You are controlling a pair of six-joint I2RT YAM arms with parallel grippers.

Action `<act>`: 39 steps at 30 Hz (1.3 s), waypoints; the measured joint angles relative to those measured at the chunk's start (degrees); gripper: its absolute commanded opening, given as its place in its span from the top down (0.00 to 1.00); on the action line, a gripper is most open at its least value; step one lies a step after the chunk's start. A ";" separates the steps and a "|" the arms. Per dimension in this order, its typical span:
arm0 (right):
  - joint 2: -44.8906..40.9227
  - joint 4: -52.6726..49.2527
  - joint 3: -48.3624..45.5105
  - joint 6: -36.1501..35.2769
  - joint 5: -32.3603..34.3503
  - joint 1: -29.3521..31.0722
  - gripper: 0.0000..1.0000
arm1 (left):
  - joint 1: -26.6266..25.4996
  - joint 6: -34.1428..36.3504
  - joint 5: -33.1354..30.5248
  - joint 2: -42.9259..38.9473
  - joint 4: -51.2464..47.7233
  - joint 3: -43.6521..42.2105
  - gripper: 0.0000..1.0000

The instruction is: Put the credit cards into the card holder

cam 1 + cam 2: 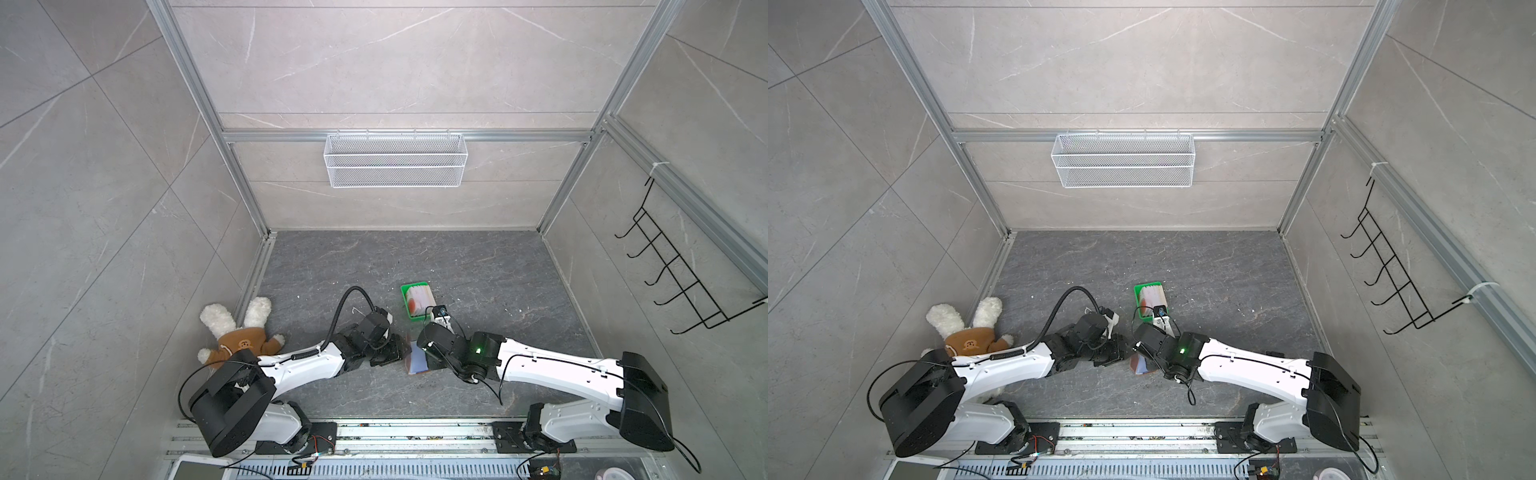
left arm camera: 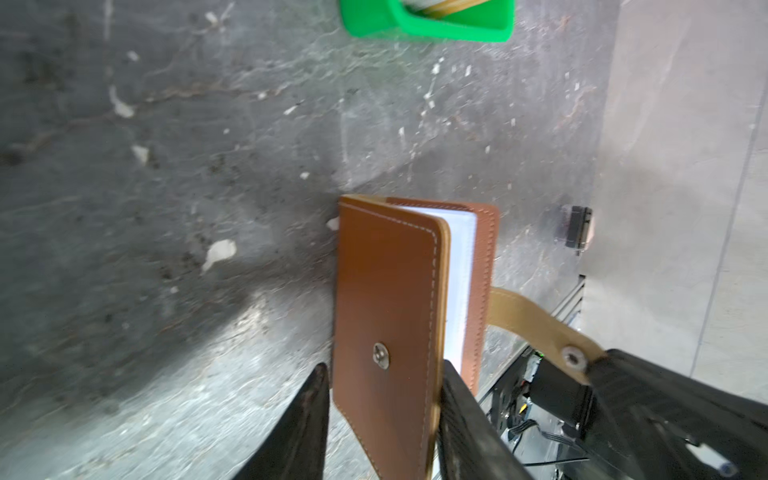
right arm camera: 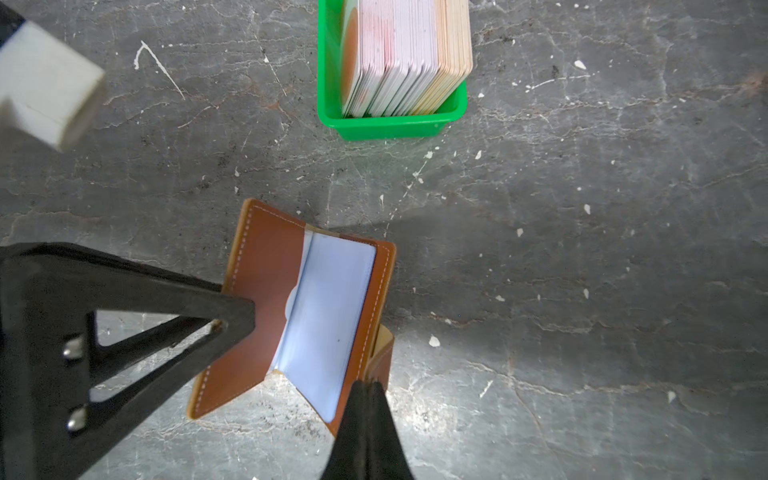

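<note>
Right wrist view: R gripper (image 3: 365, 386) pinches card holder (image 3: 332, 299) snap strap, L gripper (image 2: 384, 368) straddles opp. cover, clamp unclear; we spread it for credit cards (image 3: 407, 54) ahead.

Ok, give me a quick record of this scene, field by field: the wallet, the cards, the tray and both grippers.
wallet: brown, half open between the two grippers
sleeves: light blue, no card seen in them
cards: stacked on edge in the tray
tray: green, apart from the wallet
left gripper: jaws apart, one on each side of the front cover
right gripper: shut on the wallet's snap tab
</note>
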 measured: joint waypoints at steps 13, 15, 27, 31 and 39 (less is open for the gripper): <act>-0.04 -0.63 -1.57 1.51 0.48 0.24 0.75 | 0.00 0.81 -1.42 -0.02 -3.80 0.02 0.78; -0.50 -0.13 -2.75 1.90 0.07 0.28 0.73 | 0.00 0.76 -2.01 -0.20 -3.80 0.02 0.81; -11.78 7.13 -9.35 2.54 -2.45 2.60 0.72 | -2.67 -1.09 -4.26 -2.19 -1.29 -2.12 0.97; -13.55 11.26 -11.91 2.56 -3.32 2.78 0.72 | -4.59 -2.86 -6.01 -3.19 0.79 -3.58 0.98; -9.20 16.55 -11.82 2.56 -3.74 2.89 0.70 | -6.43 -5.70 -8.26 -3.17 3.89 -4.90 0.97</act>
